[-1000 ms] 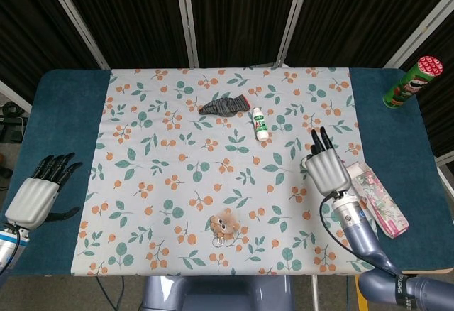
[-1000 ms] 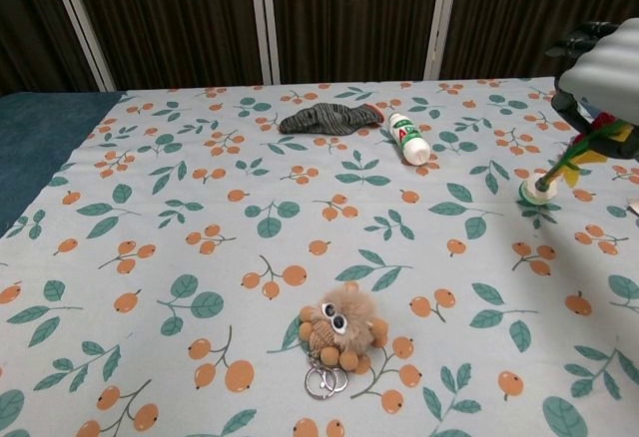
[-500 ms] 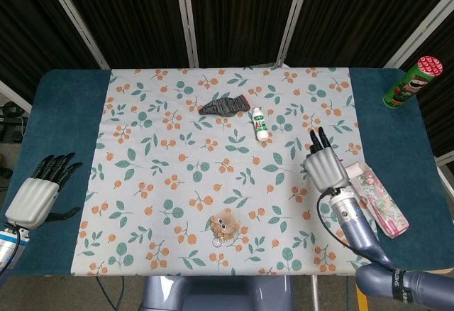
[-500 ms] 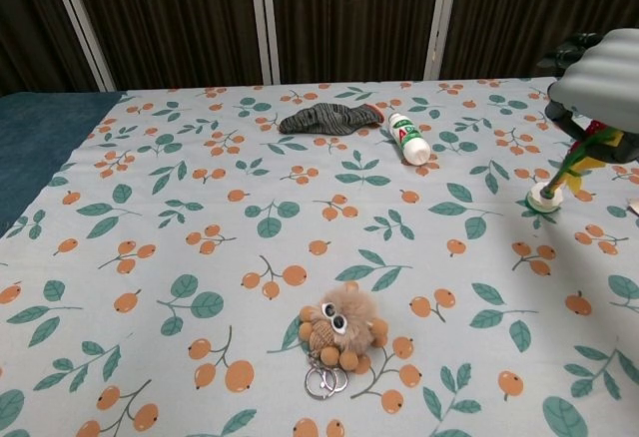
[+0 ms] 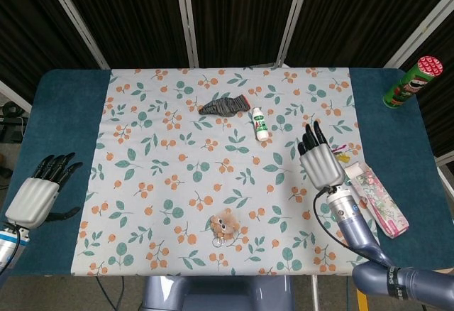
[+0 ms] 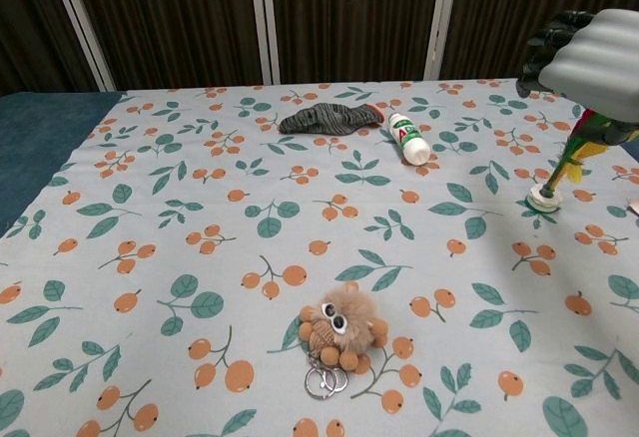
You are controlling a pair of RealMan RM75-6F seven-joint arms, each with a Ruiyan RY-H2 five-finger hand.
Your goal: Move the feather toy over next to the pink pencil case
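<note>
Feather toy [image 6: 560,172] is standing base-down near the table's right edge, leaning up-right beside the pink pencil case [image 5: 377,199]; I'm hovering my right hand [image 5: 320,160] above it, fingers spread, gripping nothing.

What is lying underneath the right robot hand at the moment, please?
The feather toy stands under the right robot hand, base on the floral cloth. Its upper feathers are covered, so any contact is hidden.

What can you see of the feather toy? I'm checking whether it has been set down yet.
The feather toy has a small white round base resting on the floral cloth and a green stem leaning up to the right into red, green and yellow feathers. The feathered top runs under the right hand, so any contact is hidden. In the head view only feather tips show between that hand and the pink pencil case.
</note>
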